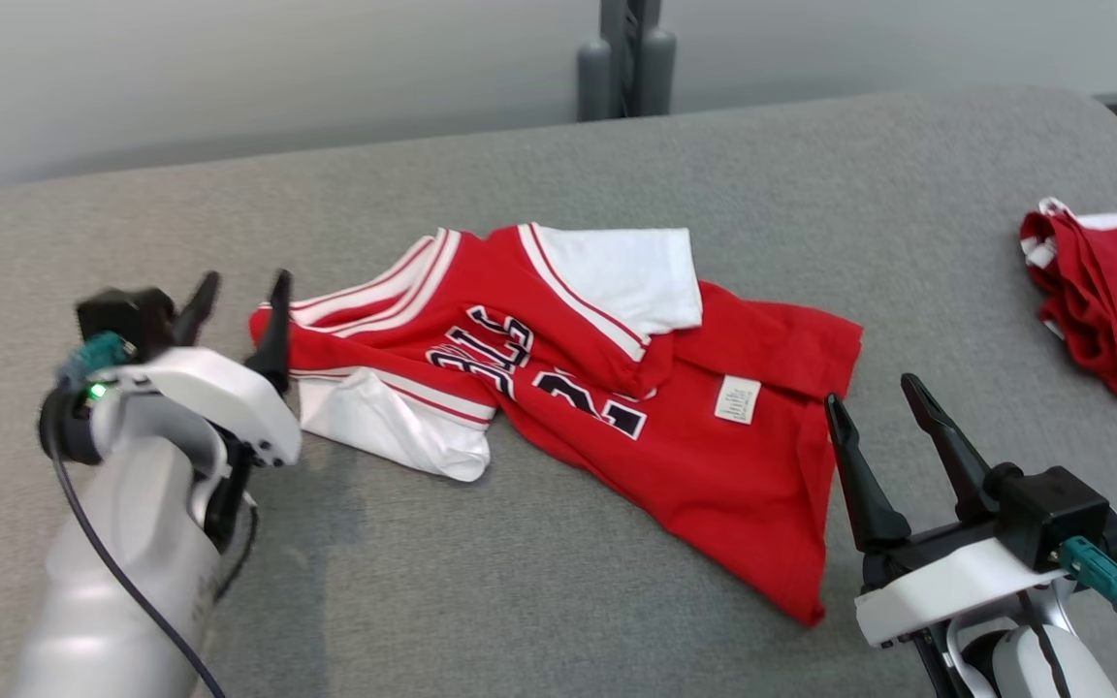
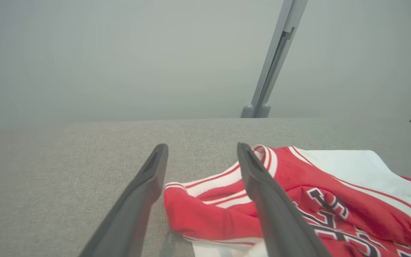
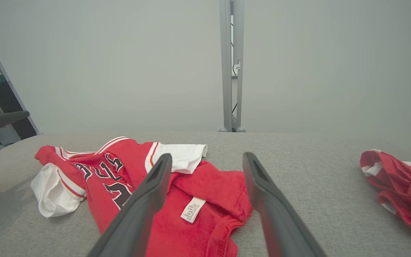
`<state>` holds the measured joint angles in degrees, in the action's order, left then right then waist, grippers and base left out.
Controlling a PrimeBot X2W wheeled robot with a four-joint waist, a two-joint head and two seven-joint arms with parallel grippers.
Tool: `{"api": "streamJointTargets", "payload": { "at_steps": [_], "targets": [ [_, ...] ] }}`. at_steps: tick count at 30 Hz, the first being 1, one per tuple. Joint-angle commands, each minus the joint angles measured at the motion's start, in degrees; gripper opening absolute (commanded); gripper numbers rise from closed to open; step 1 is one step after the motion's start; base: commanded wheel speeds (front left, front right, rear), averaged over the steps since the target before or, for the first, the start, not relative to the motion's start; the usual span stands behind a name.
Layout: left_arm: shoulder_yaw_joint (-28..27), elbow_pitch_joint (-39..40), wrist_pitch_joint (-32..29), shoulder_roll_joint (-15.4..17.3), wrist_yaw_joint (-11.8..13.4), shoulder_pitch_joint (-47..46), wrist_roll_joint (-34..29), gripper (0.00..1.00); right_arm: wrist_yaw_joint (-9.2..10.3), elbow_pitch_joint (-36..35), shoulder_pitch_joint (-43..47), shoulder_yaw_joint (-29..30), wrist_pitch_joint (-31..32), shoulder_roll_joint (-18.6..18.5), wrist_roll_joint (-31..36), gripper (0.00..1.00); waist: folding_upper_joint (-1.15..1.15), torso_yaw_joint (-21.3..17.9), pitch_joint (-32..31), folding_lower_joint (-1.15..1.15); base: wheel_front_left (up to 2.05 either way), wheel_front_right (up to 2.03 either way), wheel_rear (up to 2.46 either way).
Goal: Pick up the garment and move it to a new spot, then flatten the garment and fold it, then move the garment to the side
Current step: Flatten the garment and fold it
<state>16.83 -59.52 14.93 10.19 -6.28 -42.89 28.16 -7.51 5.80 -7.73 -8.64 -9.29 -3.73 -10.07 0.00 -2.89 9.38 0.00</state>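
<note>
Jersey (image 1: pixel 714 456), red with white sleeves and dark lettering, lies rumpled on the grey padded surface (image 1: pixel 520 601), its upper part doubled over its body and its white label (image 1: pixel 737 398) facing up. In the head view the left gripper (image 1: pixel 246 281) stands at the jersey's striped shoulder end and the right gripper (image 1: pixel 869 391) just beside its hem end, both with fingers spread and holding nothing. A second red garment (image 1: pixel 1111 310) sits well apart from the jersey on the right gripper's side. I judge the flattening step to be in hand. The next move calls for each gripper to pinch its own end of the jersey and draw the cloth outward until the folded-over part opens. This view gives the jersey's whole outline with both grippers at once, which each wrist view crops. In the left wrist view the left gripper (image 2: pixel 202 146) has its fingers apart over the jersey (image 2: pixel 209 217), with a red, white-striped fold between them, a closeness the head view leaves vague. A grey post (image 2: pixel 273 64) rises beyond the jersey. In the right wrist view the right gripper (image 3: pixel 208 155) is likewise open above the jersey (image 3: pixel 212 182). That view adds the stitched hem curling at the near edge and the label (image 3: pixel 192 209) low between the fingers, so a clean pinch there looks feasible.
</note>
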Motion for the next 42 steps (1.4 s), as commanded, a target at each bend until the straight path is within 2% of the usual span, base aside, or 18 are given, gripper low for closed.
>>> {"api": "streamJointTargets", "payload": {
  "at_steps": [1, 4, 10, 17, 21, 27, 42],
  "targets": [
    [0.21, 1.77, 0.24, -0.01, -0.23, 1.96, -0.41, 1.0, 0.04, -0.07, 0.54, 0.31, 0.31, -0.42, -0.16, 1.0, 0.0, 2.06, -2.13, 0.0, 0.0, 0.0, 0.0],
    [-0.85, 10.65, 0.25, -0.28, -0.34, 7.85, -1.5, 1.0, 0.04, -0.03, 1.54, 0.63, 0.32, -0.49, -0.44, 1.0, 0.0, 3.48, -3.82, 0.0, 0.0, 0.0, 0.0],
    [-2.18, 26.63, 0.25, -2.36, 1.5, 20.57, -4.94, 1.0, 0.04, -0.42, 4.01, 2.2, 0.24, -0.57, -0.68, 1.0, 0.0, 6.32, -6.43, 0.0, 0.0, 0.0, 0.0],
    [-2.85, 36.54, 0.27, -5.21, 3.3, 31.65, -6.34, 1.0, 0.04, -0.28, 6.3, 2.45, 0.37, -0.29, -0.96, 1.0, 0.0, 7.59, -8.77, 0.0, 0.0, 0.0, 0.0],
    [-3.37, 40.64, 0.27, -6.28, 3.98, 35.62, -6.93, 1.0, 0.04, -0.39, 7.06, 2.84, 0.13, -0.1, -1.24, 1.0, 0.0, 7.9, -9.18, 0.0, 0.0, 0.0, 0.0],
    [-3.15, 44.38, 0.27, -6.9, 3.55, 38.67, -8.47, 1.0, 0.04, -0.17, 7.44, 2.88, 0.04, 0.01, -0.9, 1.0, 0.0, 7.82, -9.4, 0.0, 0.0, 0.0, 0.0],
    [-2.77, 45.9, 0.28, -7.18, 4.35, 40.28, -8.19, 1.0, 0.04, 0.84, 7.63, 3.62, -0.87, 0.52, -1.17, 1.0, 0.0, 7.06, -9.35, 0.0, 0.0, 0.0, 0.0]
  ]
}}
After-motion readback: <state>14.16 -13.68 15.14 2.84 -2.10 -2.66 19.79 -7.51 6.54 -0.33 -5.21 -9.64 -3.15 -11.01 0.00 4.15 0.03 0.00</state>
